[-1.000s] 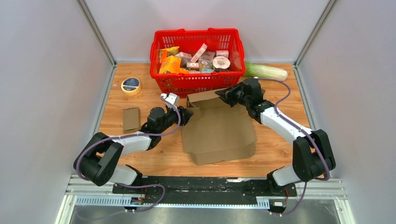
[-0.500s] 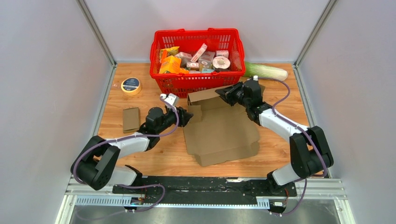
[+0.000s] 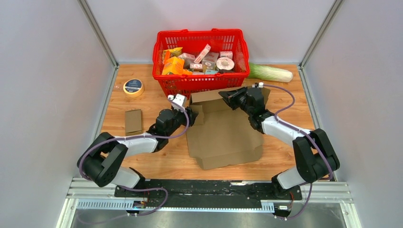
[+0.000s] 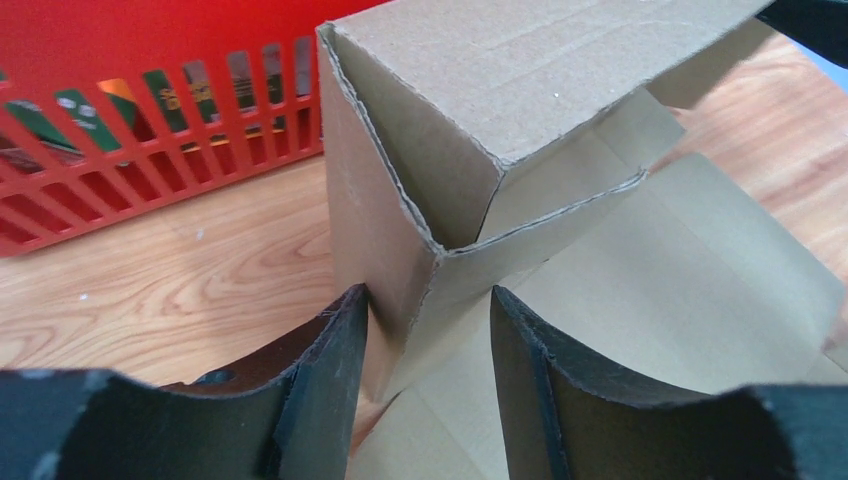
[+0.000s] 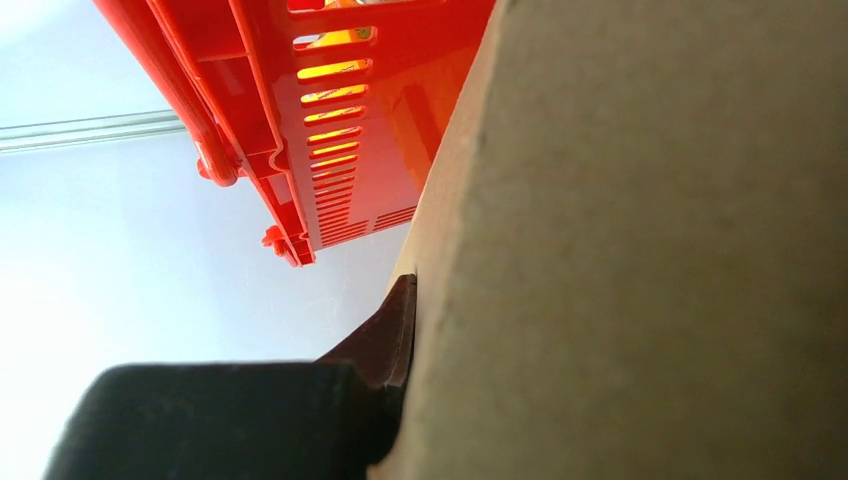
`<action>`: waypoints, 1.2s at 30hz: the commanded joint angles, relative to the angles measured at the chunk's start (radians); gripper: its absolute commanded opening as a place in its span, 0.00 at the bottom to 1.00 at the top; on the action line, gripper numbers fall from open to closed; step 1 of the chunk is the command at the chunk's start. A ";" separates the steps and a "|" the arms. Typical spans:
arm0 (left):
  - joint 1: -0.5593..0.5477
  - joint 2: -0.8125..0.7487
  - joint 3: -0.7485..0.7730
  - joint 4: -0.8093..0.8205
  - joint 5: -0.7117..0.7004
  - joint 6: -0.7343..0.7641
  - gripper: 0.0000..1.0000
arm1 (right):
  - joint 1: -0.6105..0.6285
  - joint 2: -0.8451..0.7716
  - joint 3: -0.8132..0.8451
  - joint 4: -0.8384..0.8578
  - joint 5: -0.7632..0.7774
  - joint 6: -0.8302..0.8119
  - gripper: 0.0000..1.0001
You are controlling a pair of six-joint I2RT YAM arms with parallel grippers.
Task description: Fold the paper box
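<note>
While the cardboard box (image 3: 223, 137) lies before the red basket (image 3: 202, 85), its rear flap (image 3: 209, 96) is pinched by the right gripper (image 3: 228, 96), one finger hidden behind it, and its corner is straddled by the spread left gripper (image 4: 427, 300).

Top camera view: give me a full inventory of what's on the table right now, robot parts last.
paper box: one, brown, table centre, rear flap raised
basket: one, red, far edge behind the box
packaged goods: several, mixed colours, inside the basket
tape roll: one, yellow with dark centre, far left
cardboard piece: one, brown, lying flat left of the box
leafy vegetable: one, green and white, right of the basket
table: one, wood-coloured
left fingers: one pair, black, open, straddling the box's left wall
right fingers: one pair, black, shut on the raised rear flap
</note>
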 commanded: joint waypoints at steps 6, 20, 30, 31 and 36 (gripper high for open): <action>-0.110 0.101 0.118 0.018 -0.505 0.060 0.39 | 0.037 -0.013 -0.039 -0.133 0.019 0.051 0.00; -0.153 0.288 0.527 -0.783 -1.077 -0.316 0.00 | 0.070 -0.033 -0.058 -0.099 -0.016 0.218 0.00; -0.167 0.201 0.312 -0.519 -0.999 -0.263 0.00 | 0.111 -0.118 -0.090 -0.133 0.088 0.200 0.00; -0.167 0.160 0.248 -0.473 -0.969 -0.237 0.00 | 0.111 -0.117 -0.081 -0.143 0.075 0.175 0.05; -0.167 0.058 0.146 -0.384 -0.899 -0.102 0.00 | 0.102 -0.206 0.014 -0.378 0.027 -0.218 0.70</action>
